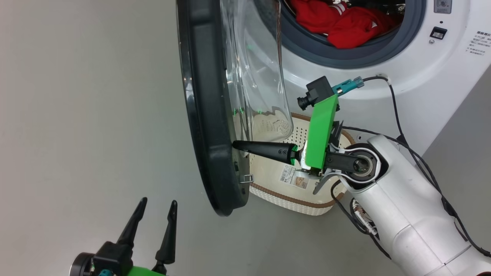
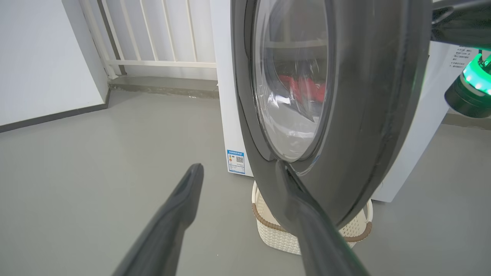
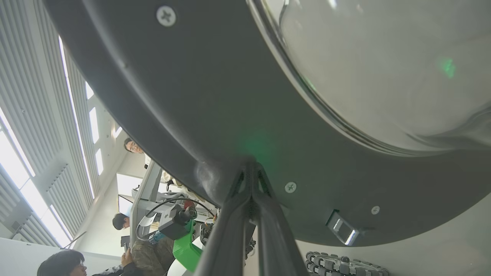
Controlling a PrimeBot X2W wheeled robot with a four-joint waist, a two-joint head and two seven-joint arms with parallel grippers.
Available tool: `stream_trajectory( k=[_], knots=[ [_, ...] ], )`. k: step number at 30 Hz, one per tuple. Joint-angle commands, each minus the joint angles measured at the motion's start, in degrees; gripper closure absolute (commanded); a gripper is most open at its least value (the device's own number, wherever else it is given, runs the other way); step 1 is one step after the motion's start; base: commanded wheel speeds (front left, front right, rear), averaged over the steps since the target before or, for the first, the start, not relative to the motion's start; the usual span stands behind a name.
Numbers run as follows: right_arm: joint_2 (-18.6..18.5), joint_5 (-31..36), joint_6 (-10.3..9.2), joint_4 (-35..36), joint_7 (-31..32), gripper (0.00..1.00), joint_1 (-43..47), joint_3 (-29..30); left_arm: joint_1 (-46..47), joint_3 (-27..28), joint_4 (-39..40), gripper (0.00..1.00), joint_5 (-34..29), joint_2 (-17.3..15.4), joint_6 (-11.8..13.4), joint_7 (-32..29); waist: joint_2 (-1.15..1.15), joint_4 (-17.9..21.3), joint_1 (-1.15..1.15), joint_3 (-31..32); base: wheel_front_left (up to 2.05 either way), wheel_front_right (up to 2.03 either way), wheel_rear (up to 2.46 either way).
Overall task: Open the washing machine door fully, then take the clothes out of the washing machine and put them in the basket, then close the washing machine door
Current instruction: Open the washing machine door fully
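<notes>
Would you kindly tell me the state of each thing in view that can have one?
washing machine door, open, swung well out.
clothes, inside the washing machine.
basket, on the floor below the door, holding no clothes.
left gripper, open, empty.
right gripper, shut, tips against the door's inner rim.

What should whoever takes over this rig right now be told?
Grippers: the left gripper is open, holds nothing and hangs apart from the door. The right gripper is shut, its tips against the inner rim of the washing machine door.
Things: the door juts out from the washing machine, above the basket on the floor. The clothes lie in the drum, none in the basket.
Done: door partly open.
Left: open it fully, move the clothes, close the door.
</notes>
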State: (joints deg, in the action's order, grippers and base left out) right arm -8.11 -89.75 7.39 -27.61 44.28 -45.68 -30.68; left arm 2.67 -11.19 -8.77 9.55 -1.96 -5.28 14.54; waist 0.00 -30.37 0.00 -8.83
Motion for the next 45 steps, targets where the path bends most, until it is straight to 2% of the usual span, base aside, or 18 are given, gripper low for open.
stream_trajectory(
  k=[1,13,15,16,17,24,31,37,38,42,45],
  knots=[
    [2.34,-0.14,0.10,1.61,-0.03,1.00,0.12,-0.73,0.52,2.18,1.29,0.00,0.28,-0.92,0.36,0.46,0.00,-0.06,0.00,-0.02,0.00,0.00,0.00],
    [2.45,0.15,0.10,1.44,-0.57,1.00,0.39,-1.04,0.31,2.67,1.34,0.00,0.30,-0.92,0.52,0.46,0.00,0.11,0.00,0.37,0.00,0.00,0.00],
    [1.78,0.45,0.10,1.58,-1.03,0.52,0.92,-0.88,0.32,2.65,1.03,0.00,0.26,-0.92,0.39,0.46,0.00,0.29,0.00,0.66,0.00,0.00,0.00],
    [1.44,0.67,0.10,1.75,-1.43,0.09,1.21,-0.80,0.32,2.70,0.92,0.00,0.22,-0.92,0.33,0.46,0.00,0.52,0.00,0.81,0.00,0.00,0.00],
    [1.10,0.82,0.10,1.86,-1.68,0.00,1.54,-0.78,0.30,2.78,0.83,0.00,0.16,-0.92,0.28,0.46,0.00,0.77,0.00,0.93,0.00,0.00,0.00],
    [-1.87,2.19,0.10,2.39,-3.75,0.00,4.17,-0.93,0.16,3.23,0.84,0.00,-0.06,-0.92,0.08,0.46,0.00,2.40,0.00,1.41,0.00,0.00,0.00],
    [-4.98,5.33,0.10,1.20,-9.49,0.00,6.50,-1.77,-0.63,4.61,0.79,0.00,-0.62,-0.92,0.04,0.46,0.00,4.30,0.00,2.49,0.00,0.00,0.00],
    [-8.44,9.76,0.10,-2.91,-18.27,0.00,9.52,-3.13,-1.97,6.45,0.99,0.00,-1.02,-0.92,-0.05,0.46,0.00,5.86,0.00,3.56,0.00,0.00,0.00],
    [-9.46,11.87,0.10,-4.36,-21.79,0.00,10.25,-4.17,-2.43,7.10,0.99,0.00,-1.23,-0.92,-0.11,0.46,0.00,6.40,0.00,3.85,0.00,0.00,0.00],
    [-11.16,15.69,0.10,-6.03,-28.99,0.00,11.73,-6.98,-3.06,8.34,0.92,0.00,-1.12,-0.92,-0.29,0.46,0.00,7.34,0.00,4.30,0.00,0.00,0.00],
    [-12.07,17.80,0.10,-6.11,-32.08,0.00,12.54,-9.38,-3.26,8.93,0.90,0.00,-1.15,-0.92,-0.38,0.46,0.00,7.88,0.00,4.56,0.00,0.00,0.00]
  ],
)
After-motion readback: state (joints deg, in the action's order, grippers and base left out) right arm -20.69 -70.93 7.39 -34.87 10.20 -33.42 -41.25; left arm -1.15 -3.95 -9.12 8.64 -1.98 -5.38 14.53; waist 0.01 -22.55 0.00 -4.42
